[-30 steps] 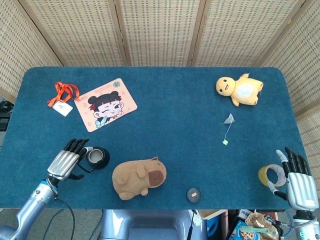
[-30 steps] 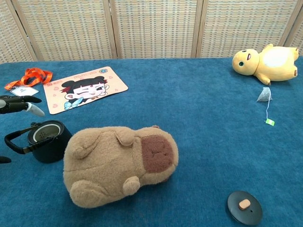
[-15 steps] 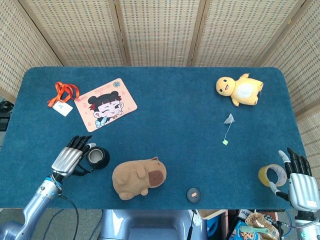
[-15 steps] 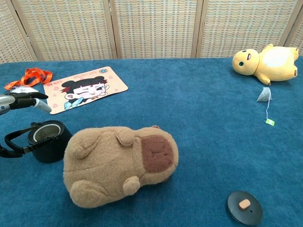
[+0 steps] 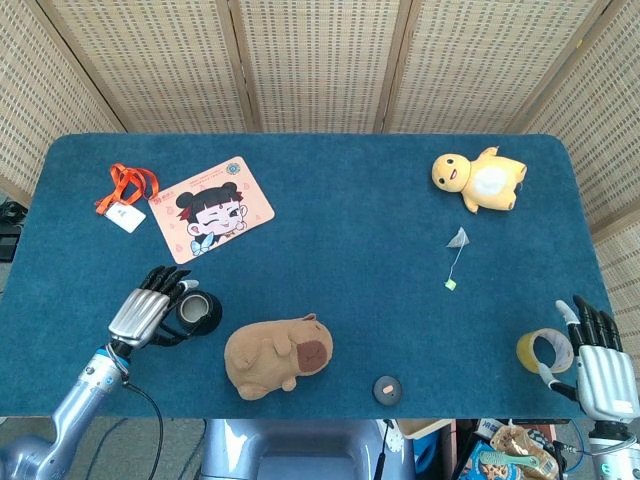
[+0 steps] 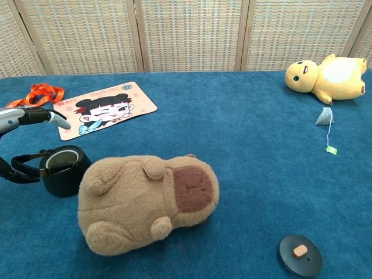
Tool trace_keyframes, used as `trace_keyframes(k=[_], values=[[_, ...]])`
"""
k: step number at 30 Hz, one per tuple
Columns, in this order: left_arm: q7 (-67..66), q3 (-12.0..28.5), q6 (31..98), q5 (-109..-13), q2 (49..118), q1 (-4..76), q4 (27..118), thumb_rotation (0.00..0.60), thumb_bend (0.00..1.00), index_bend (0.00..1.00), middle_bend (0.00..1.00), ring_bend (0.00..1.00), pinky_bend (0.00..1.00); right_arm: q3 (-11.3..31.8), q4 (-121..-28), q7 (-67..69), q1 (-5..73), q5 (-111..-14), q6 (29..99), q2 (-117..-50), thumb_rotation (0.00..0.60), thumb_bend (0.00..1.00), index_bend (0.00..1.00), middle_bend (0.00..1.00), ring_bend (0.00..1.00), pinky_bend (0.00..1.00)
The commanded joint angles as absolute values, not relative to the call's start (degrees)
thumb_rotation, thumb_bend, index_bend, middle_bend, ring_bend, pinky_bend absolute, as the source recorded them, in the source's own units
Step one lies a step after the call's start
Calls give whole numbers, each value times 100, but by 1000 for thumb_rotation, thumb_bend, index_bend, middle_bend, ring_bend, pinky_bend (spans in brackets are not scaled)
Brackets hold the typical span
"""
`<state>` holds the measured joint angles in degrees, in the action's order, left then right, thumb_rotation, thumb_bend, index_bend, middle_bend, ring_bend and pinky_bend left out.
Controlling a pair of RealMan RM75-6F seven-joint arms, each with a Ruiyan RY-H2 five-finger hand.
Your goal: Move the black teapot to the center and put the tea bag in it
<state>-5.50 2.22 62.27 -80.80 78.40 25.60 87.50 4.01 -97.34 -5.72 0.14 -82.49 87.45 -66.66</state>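
At the near-left table edge, our left hand (image 5: 148, 315) has fingers hooked on the handle of the lidless black ceramic teapot (image 5: 195, 313); we should lift clear of the brown capybara plush (image 5: 277, 354) before swinging centre. Right hand (image 5: 598, 355) is idle, fingers apart. White pyramid tea bag (image 5: 458, 238) lies far right.

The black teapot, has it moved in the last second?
Yes. The black teapot has shifted slightly rightward, closer to the brown plush.

Table cloth (image 5: 340, 230): deep blue.
Teapot (image 6: 63, 171): black.
Capybara plush (image 6: 145, 200): tan, brown snout.
Duck plush (image 5: 480, 178): yellow, white belly.
Lanyard (image 5: 125, 186): orange.
Tape roll (image 5: 543, 351): yellow.
Screen (image 5: 320, 60): beige woven.
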Motion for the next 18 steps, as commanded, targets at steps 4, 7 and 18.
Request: trace_keyframes(k=[4,7,18], values=[[-407,309,6219,-8034,7812,2610,8759,600,271,192,132,28,0,402,-9734,-570,0,-8238,8755,-6667,600,380,0,25,0,22],[-351,349,6213,-8019,7833,2644,8728,600,347,207,142,35,0,406,-9743,-568,-7,-8234,8763,-6656,600,380,0,24,0,22],[-236,447,6113,-7913,8055,2767,8573,600,475,388,191,66,0,419,-9790,-604,-20,-8210,8768,-6619,600,380,0,25,0,22]])
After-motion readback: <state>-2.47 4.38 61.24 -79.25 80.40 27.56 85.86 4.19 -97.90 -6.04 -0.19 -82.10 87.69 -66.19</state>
